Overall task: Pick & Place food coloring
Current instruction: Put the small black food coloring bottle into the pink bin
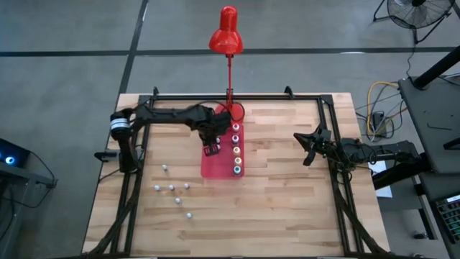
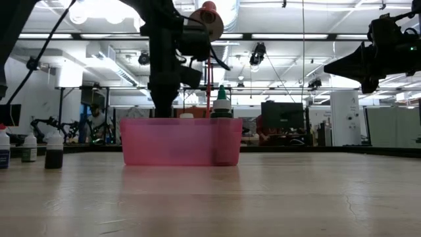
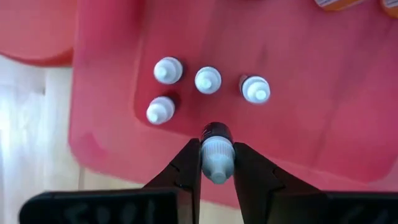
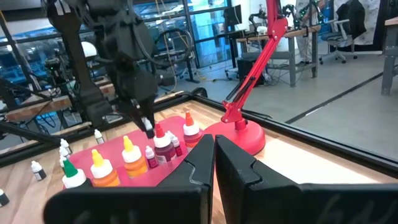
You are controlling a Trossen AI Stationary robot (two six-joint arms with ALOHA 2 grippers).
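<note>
Item: one small white-capped food coloring bottle [image 3: 217, 158], clamped between the fingers of my left tool [image 1: 211, 149], held over the red tray's [image 1: 214, 168] left part. No label legible. Left wrist view alone shows four matching bottles [image 3: 208, 80] standing in the tray. My right tool [image 1: 310, 146], fingers together, hangs over the counter's [image 1: 287, 208] right side.

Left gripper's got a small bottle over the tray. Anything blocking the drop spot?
Nothing visible. The left gripper holds a small bottle above bare floor of the red tray; four small bottles already stand just beyond it, clear of the spot below.
</note>
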